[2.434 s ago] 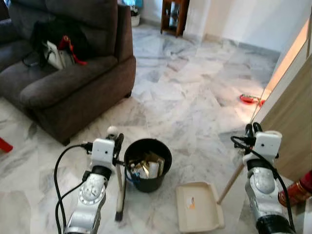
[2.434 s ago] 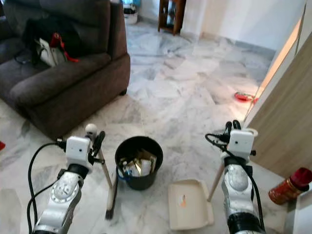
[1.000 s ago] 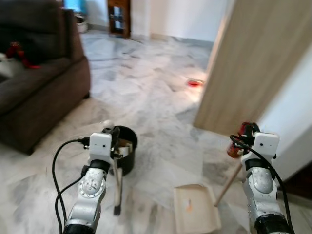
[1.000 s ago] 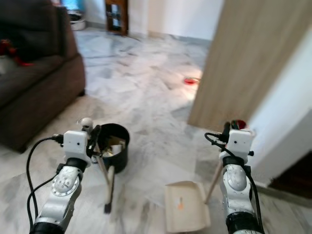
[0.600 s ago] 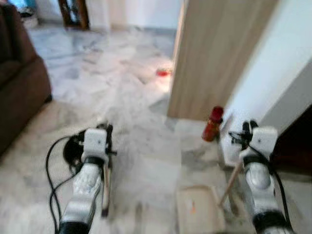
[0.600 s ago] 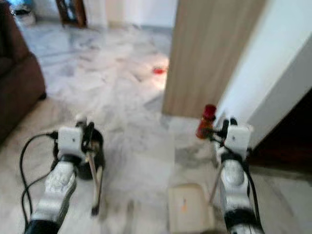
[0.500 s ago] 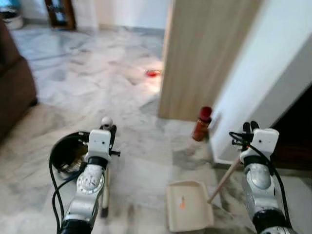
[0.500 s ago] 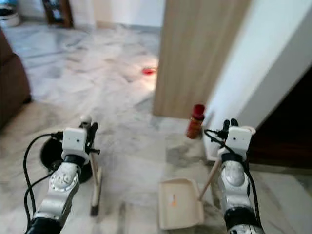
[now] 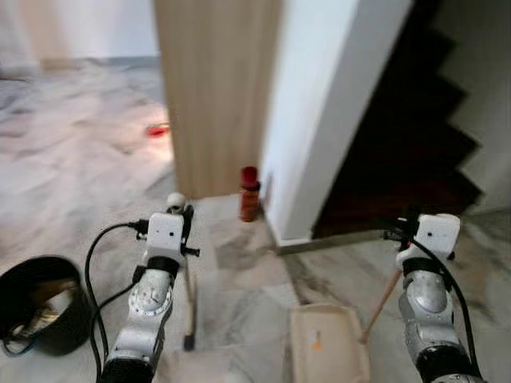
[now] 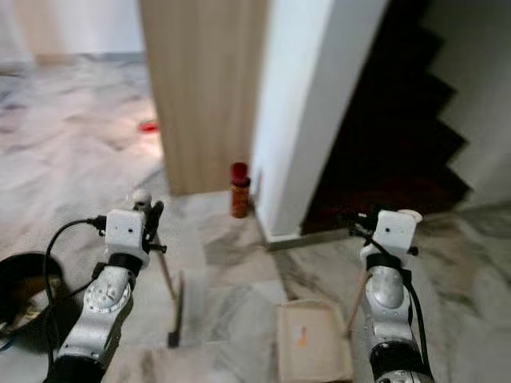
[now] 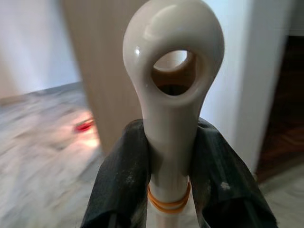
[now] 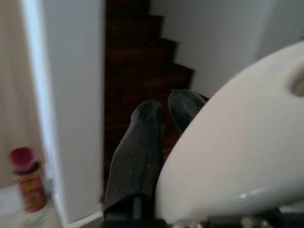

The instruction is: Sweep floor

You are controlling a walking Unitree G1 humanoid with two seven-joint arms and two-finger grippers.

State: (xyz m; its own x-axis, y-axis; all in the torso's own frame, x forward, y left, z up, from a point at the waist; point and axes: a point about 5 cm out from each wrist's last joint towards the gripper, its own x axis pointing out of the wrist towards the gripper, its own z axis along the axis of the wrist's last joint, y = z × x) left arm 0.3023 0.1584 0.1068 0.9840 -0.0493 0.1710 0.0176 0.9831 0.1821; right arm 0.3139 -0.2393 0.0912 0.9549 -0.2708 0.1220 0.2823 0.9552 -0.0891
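My left hand (image 11: 172,156) clenches the broom handle (image 9: 190,291) – its head sits left of the dustpan (image 9: 329,347), whose handle my right hand (image 9: 421,230) grips.

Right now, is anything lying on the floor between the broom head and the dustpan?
Nothing visible does. The broom head and the dustpan sit apart on bare marble floor; the red canister stands farther off by the wall corner.

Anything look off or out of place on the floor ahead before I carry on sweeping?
Two things. A red canister with a red cap stands on the marble floor against the foot of the wooden panel. Farther back, a small red object lies loose on the floor; it is too blurred to identify.
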